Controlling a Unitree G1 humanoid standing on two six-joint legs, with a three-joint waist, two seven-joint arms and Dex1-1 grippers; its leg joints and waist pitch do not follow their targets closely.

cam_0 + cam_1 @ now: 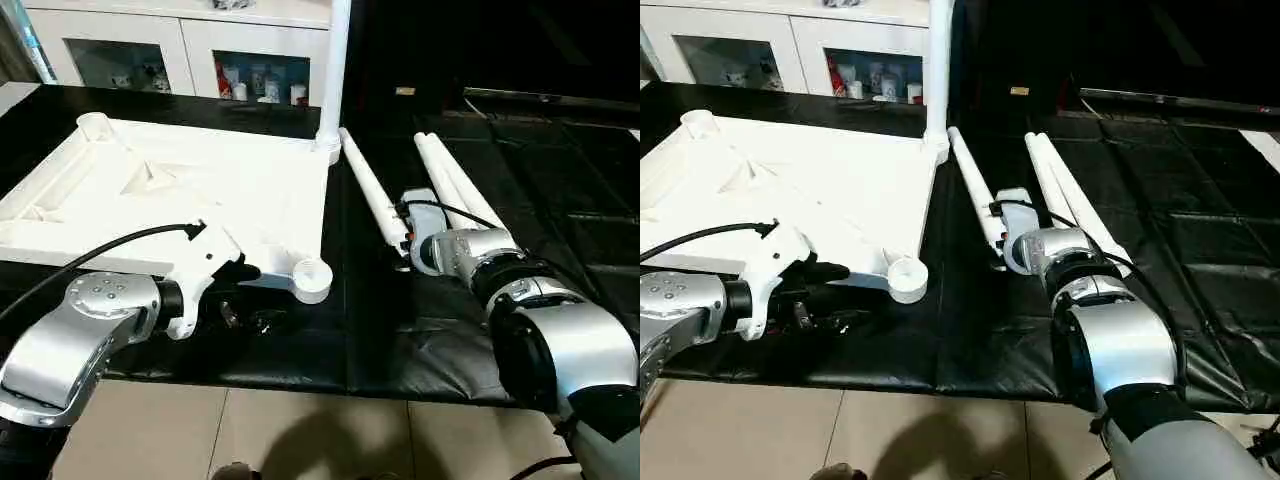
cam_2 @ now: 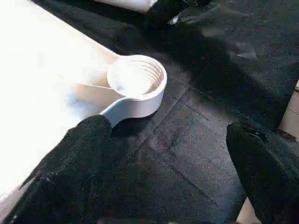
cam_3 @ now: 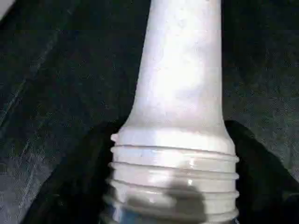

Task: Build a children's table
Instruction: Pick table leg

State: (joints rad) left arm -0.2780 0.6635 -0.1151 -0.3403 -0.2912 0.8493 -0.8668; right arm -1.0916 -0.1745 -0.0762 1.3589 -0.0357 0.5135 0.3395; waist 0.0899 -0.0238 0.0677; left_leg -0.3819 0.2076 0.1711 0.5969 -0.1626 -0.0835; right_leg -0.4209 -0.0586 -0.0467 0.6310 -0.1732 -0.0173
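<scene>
Black padded mat (image 1: 420,340) covers the work table, beige tile (image 1: 300,430) at the near edge. Nearest: left claw (image 2: 163,163) low over the mat by the tabletop's near corner, fingers (image 2: 79,158) wide apart, nothing between them. Just past it a round threaded corner socket (image 1: 313,277), empty. White tabletop (image 1: 180,190) lies upside down on the mat, ribbed underside up. Right of it, right claw (image 3: 175,186) sits around the threaded near end of a loose leg (image 1: 375,200) lying on the mat; black fingers (image 3: 79,177) flank it on both sides, whether they actually press it cannot be told. Two more legs (image 1: 455,185) lie side by side just right of that one. Farther: one leg (image 1: 333,70) stands upright in the far right corner socket. Far left socket (image 1: 93,124) empty. Behind, white glass-door cabinet (image 1: 180,50).
</scene>
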